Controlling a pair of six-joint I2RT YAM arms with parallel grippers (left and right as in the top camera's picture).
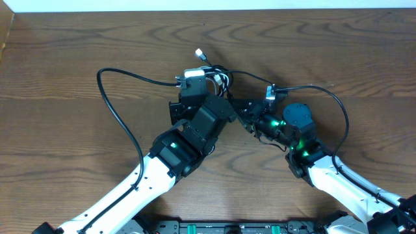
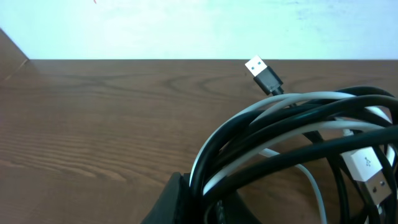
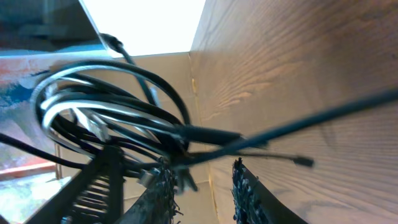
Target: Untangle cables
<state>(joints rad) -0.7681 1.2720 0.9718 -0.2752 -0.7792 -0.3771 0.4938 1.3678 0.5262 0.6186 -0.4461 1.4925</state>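
The cables are bunched in a tangle of black and white cords at the table's middle. My left gripper is shut on several strands of this bundle. A black-sleeved USB plug sticks up behind it, and a white plug hangs at the right. One black cord loops far out to the left; another arcs right past my right wrist camera. My right gripper stands open just right of the tangle, with a black cord crossing just beyond its fingertips and nothing between them.
The wooden table stretches out to both sides. Its far edge meets a white wall. Both arms meet near the middle, with the left arm close to the right arm.
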